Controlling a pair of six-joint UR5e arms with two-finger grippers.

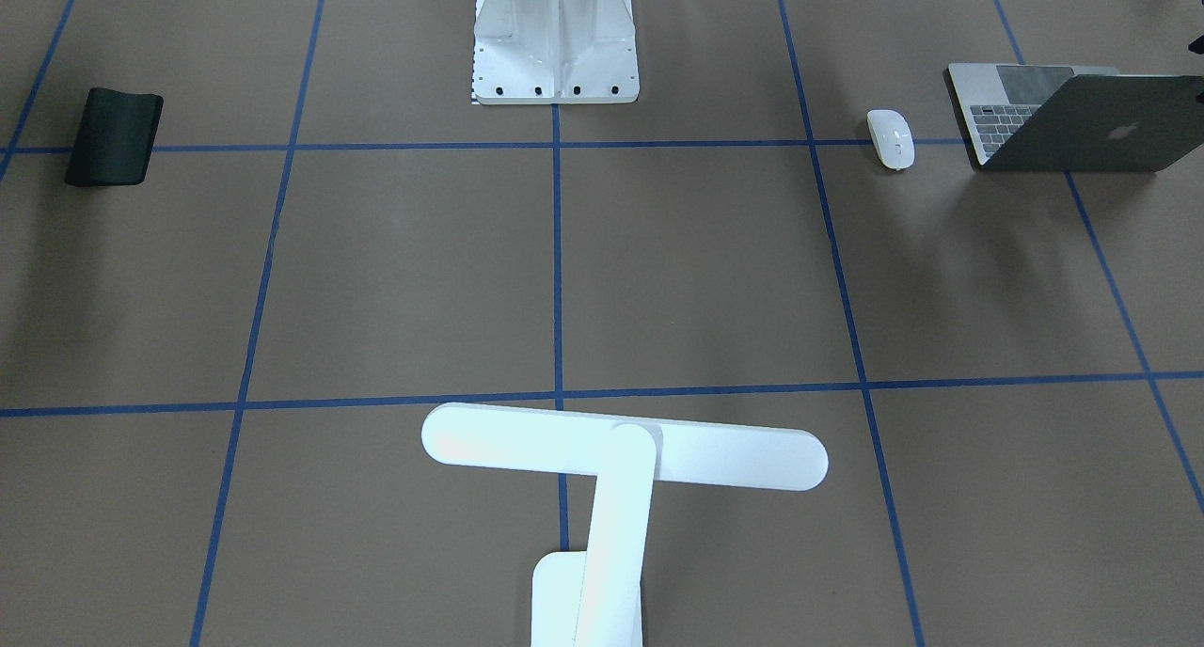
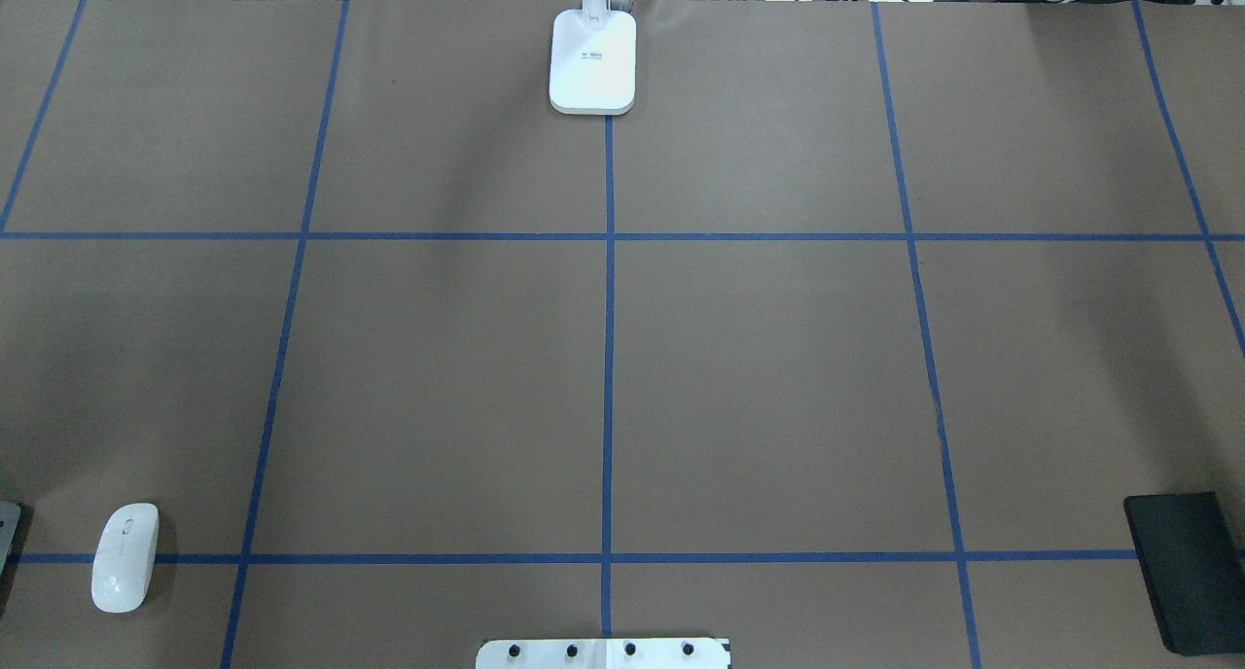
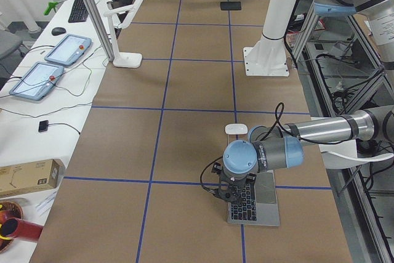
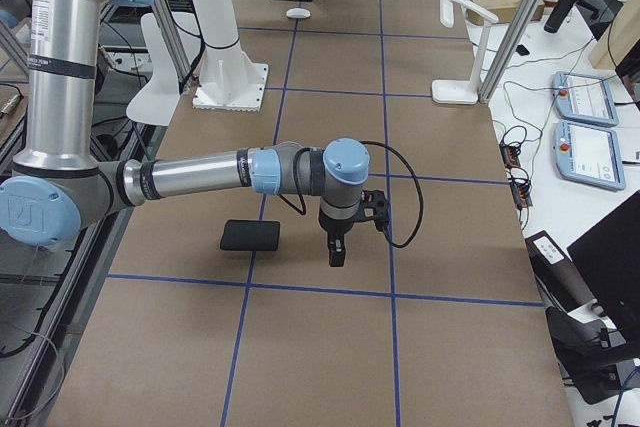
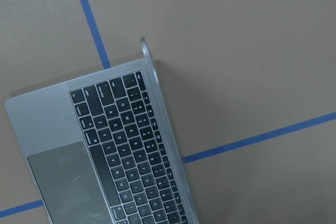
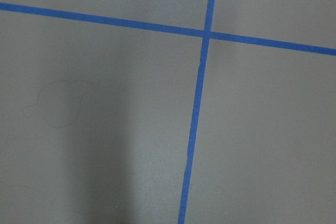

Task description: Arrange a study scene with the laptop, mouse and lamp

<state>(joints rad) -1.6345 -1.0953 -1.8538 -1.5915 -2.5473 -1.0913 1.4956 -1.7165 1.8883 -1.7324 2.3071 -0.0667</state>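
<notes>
Closest to the front camera is the lamp, at the bottom middle of that view, with its long white bar head across its arm. It looks tall and tippy, so I think the best hold is low on the arm, near the base.

Up in the upper right of that view sits the laptop, open, with its lid standing up. It looks heavy, stiff and smooth, and I think the screen could break. A safe hold is likely the edge of the keyboard half, not the lid.

Just beside it, to its left in that view, is the mouse. It looks light and slippery, so pinch it across its narrow sides.

From the left side view, the near arm lies low and stretched out. Its wrist bends so the left gripper points down over the keys. Its fingers are wide apart.

From the right side view, the right gripper points down over bare table, near the black mat. Its fingers are wide apart too.
</notes>
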